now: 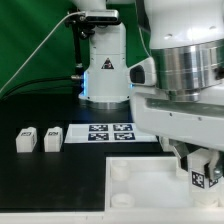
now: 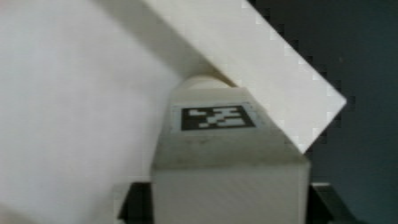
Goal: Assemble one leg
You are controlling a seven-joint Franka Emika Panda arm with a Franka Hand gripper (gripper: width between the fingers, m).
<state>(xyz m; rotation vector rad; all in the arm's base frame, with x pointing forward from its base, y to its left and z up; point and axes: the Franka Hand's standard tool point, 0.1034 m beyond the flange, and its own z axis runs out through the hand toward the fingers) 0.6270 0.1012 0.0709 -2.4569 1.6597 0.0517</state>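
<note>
Gripper clamps leg between fingers, at 4 o'clock in exterior view. Leg's long axis near upright, marker face showing. White panel directly beneath, corner socket at leg's far end in wrist view. Judgement: leg's end already in socket; next move turning leg, then opening gripper. Spare legs at 9 o'clock, well apart.

The marker board lies flat on the black desk. A large white panel with round corner sockets rests near it, toward the exterior view's right.
</note>
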